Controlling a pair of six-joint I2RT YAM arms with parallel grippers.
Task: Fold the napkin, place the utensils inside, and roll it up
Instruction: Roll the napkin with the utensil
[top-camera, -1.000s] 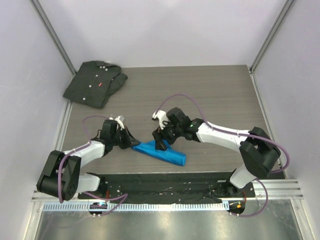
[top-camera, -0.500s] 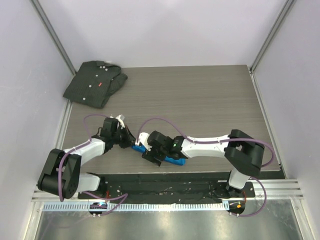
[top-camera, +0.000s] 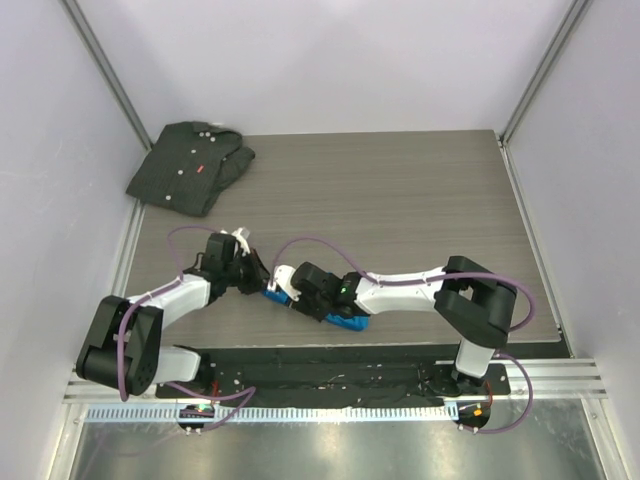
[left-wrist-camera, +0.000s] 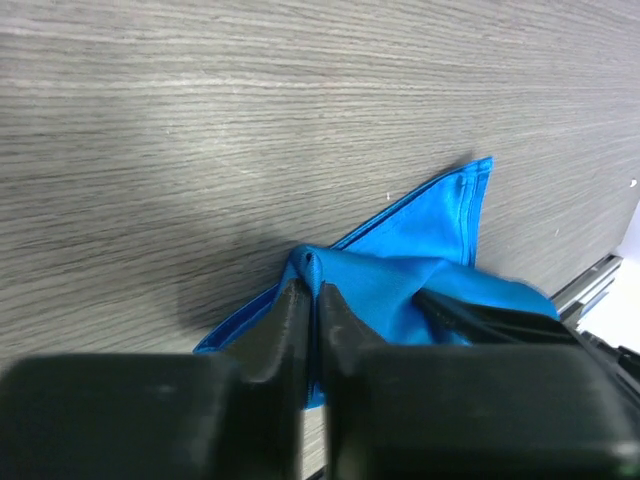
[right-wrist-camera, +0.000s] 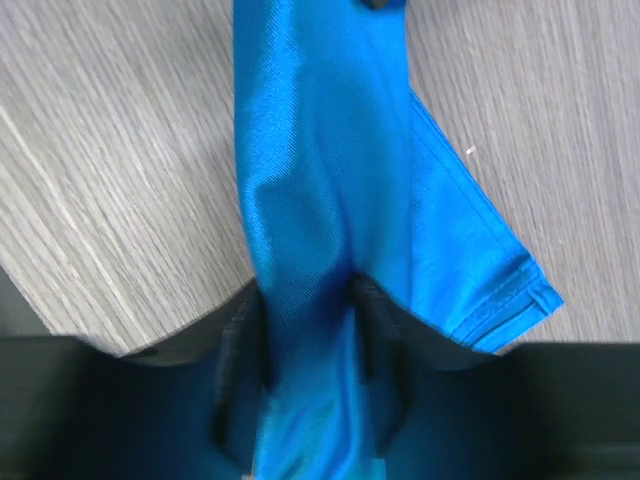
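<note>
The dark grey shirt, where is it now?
The folded dark grey buttoned shirt lies at the far left corner of the wood-grain table, top view.

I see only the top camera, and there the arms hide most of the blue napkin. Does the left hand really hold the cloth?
Observer: Yes. The left wrist view shows the left hand shut on a raised fold of the napkin.
Operator: And the right hand?
Observer: Its wrist view shows its fingers pressing a bunched ridge of cloth from both sides.
Operator: Does any part lie flat?
Observer: Yes, one hemmed corner lies flat on the table beyond the left hand.
</note>
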